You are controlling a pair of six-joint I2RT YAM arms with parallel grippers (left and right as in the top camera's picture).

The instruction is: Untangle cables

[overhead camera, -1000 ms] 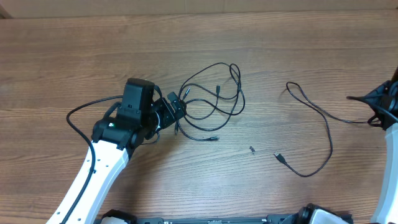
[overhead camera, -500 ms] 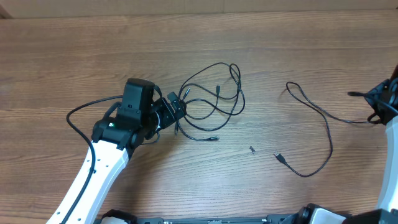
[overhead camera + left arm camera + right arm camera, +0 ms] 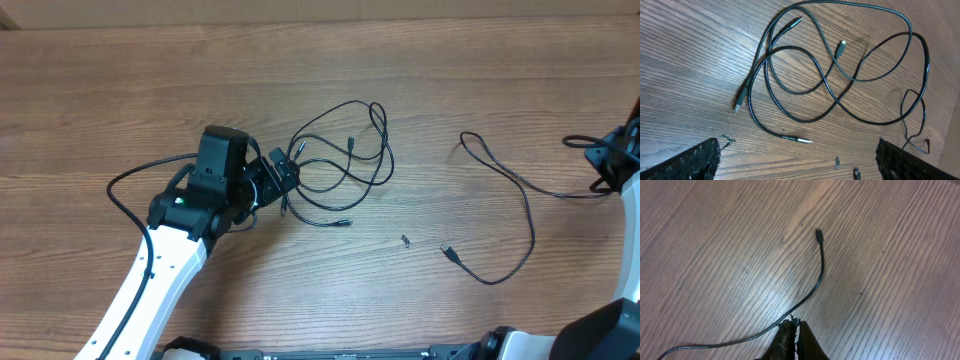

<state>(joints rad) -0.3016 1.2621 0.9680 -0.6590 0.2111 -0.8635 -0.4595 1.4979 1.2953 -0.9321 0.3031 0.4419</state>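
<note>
Where cables lie, brown wood-grain table shows.

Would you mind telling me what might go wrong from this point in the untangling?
1. The right gripper is shut on the separate cable close to its plug end; a pull may slip that thin strand out.
2. The left gripper is open at the edge of the tangled cables, where strands cross; lowering it and closing there may pinch several and drag the whole bundle.
</note>
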